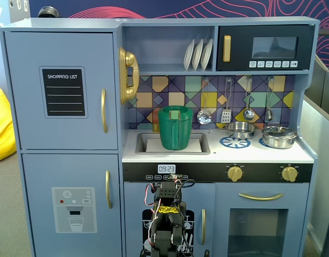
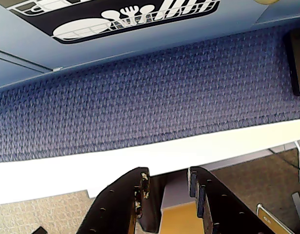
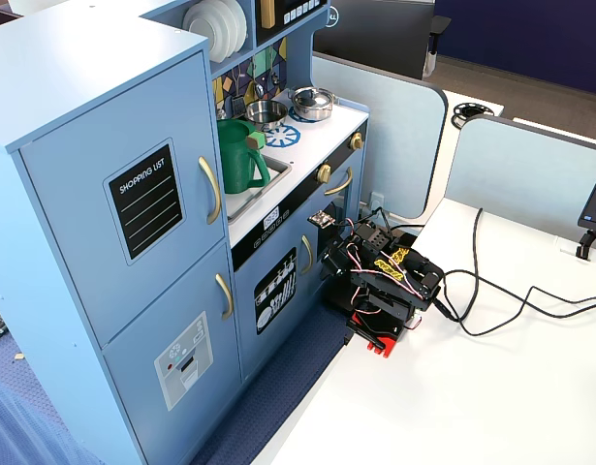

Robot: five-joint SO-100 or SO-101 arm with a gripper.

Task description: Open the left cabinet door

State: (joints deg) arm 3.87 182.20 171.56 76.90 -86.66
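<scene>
The left cabinet door (image 1: 62, 91) is light blue with a black "SHOPPING LIST" panel and a vertical gold handle (image 1: 104, 111). It is closed at the top left of the toy kitchen. It also shows in the other fixed view (image 3: 123, 203) with its handle (image 3: 210, 189). My arm (image 1: 165, 214) sits folded low in front of the kitchen, on the white table (image 3: 453, 387), far below and right of that door. In the wrist view my gripper (image 2: 168, 173) points down over the table edge, jaws a little apart and empty.
Below is a blue door with a dispenser panel (image 1: 73, 209). The small door with a utensil picture (image 2: 135, 14) faces my arm (image 3: 385, 281). A green pitcher (image 1: 175, 128) stands in the sink. Blue carpet (image 2: 154, 92) lies between table and kitchen. Cables (image 3: 501, 300) trail right.
</scene>
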